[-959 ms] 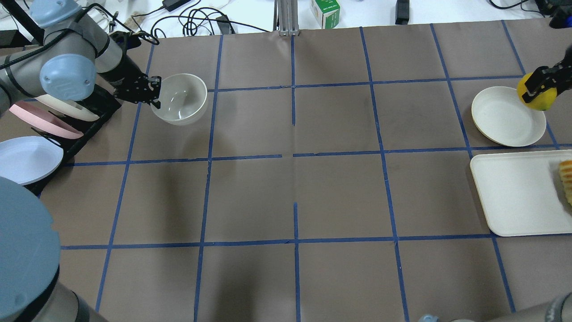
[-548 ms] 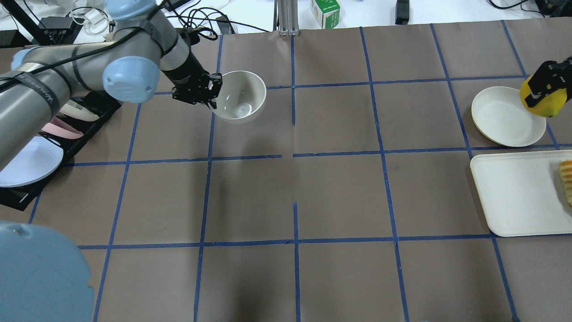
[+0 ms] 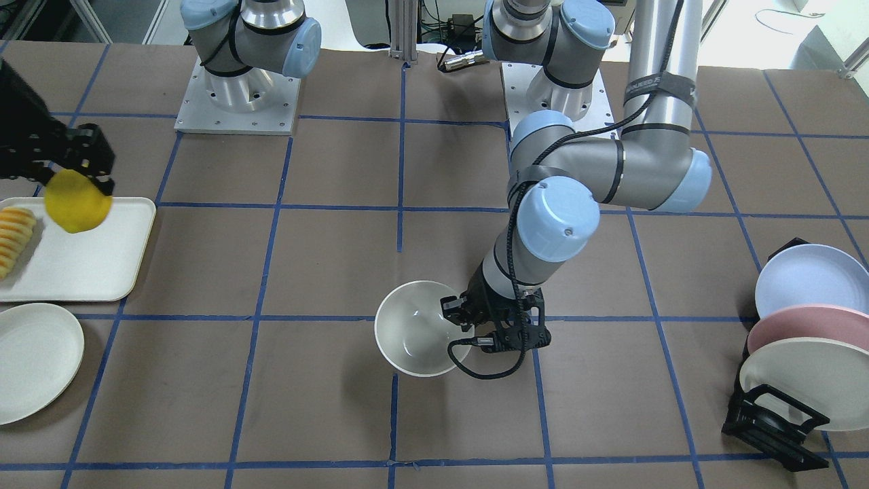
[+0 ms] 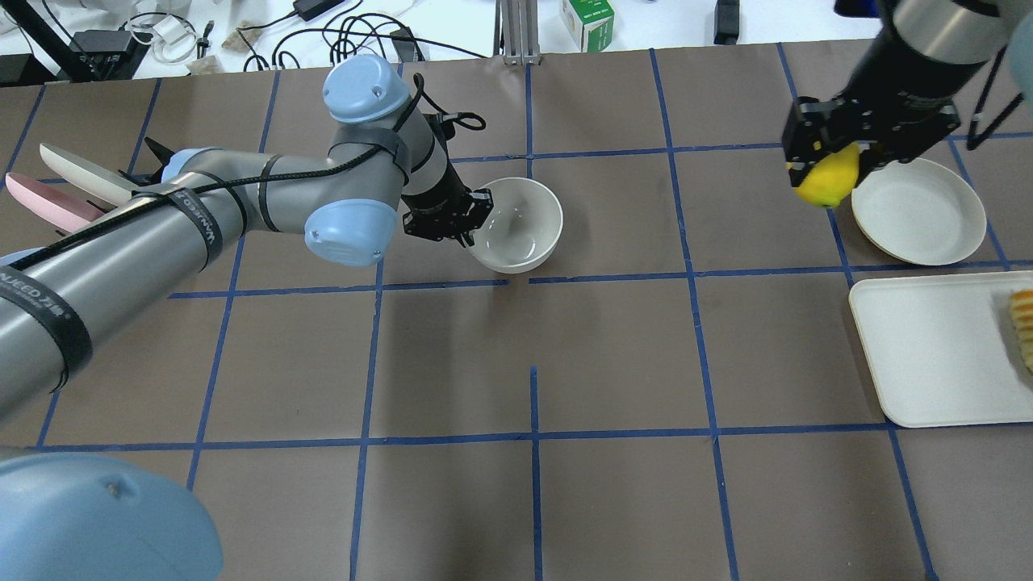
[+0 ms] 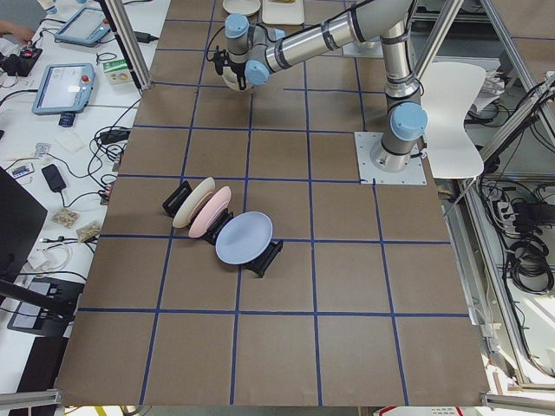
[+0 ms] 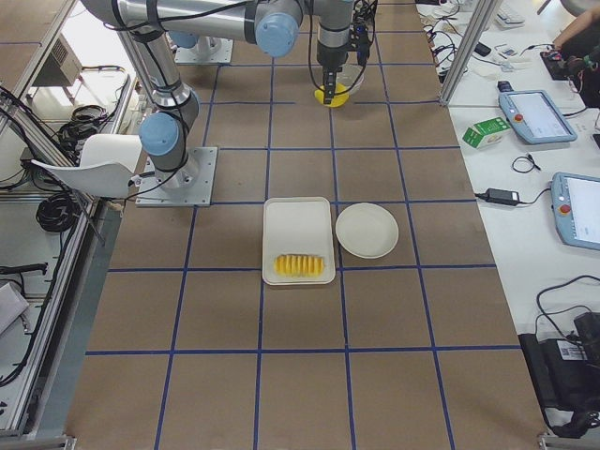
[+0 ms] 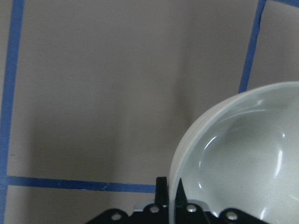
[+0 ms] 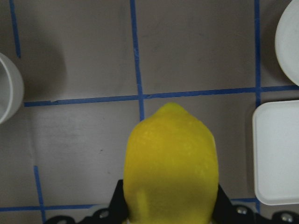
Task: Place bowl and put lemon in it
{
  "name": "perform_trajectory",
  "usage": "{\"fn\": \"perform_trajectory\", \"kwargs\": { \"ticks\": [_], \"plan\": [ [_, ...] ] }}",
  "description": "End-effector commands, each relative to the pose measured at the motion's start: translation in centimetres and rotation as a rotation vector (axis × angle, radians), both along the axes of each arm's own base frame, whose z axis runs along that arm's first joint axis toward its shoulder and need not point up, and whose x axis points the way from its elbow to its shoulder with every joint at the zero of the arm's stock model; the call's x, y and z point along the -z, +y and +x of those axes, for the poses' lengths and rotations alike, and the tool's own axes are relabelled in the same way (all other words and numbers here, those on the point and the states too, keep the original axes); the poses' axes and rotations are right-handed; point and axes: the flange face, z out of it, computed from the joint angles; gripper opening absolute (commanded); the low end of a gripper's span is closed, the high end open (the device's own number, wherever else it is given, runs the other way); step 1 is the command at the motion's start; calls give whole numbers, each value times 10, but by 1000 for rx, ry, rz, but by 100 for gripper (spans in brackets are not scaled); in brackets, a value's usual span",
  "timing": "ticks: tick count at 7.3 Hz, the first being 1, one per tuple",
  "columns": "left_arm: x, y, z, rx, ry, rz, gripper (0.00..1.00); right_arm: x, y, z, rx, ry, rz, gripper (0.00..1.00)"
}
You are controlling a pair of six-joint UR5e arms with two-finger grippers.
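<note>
The cream-white bowl is near the table's far middle, also in the front view and the left wrist view. My left gripper is shut on its left rim, one finger inside and one outside. I cannot tell whether the bowl touches the table. My right gripper is shut on the yellow lemon and holds it in the air, left of the flat plate. The lemon fills the right wrist view, its tip forward, with the bowl's edge at that view's left.
A flat off-white plate and a white tray with sliced yellow-orange food lie at the right. A black rack with three plates stands at my left. Cables and a green box lie beyond the far edge.
My left arm carried the bowl rightward from beside the rack to the table's far middle. My right arm moved the lemon leftward, from over the flat plate to its left side.
</note>
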Motion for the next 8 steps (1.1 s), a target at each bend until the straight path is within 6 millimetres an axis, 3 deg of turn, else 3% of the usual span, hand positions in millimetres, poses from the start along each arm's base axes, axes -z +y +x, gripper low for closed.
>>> {"fn": "perform_trajectory", "kwargs": {
  "ticks": [1, 2, 3, 5, 6, 8],
  "plan": [
    [16, 15, -7, 0, -1, 18, 3, 3, 4, 56, 27, -1, -33, 16],
    [18, 18, -11, -31, 2, 32, 42, 1, 3, 56, 25, -1, -38, 16],
    [15, 20, -20, -54, 5, 30, 99, 0, 3, 59, 21, -8, -44, 17],
    [-30, 4, -6, -65, -2, -35, 100, 11, -10, 62, 13, -13, -53, 17],
    [-61, -17, 24, -37, -41, -37, 100, 28, -23, 78, -8, -61, -54, 16],
    [-143, -48, 115, 14, -84, -13, 100, 102, -43, 163, -14, -27, -39, 17]
  ]
}}
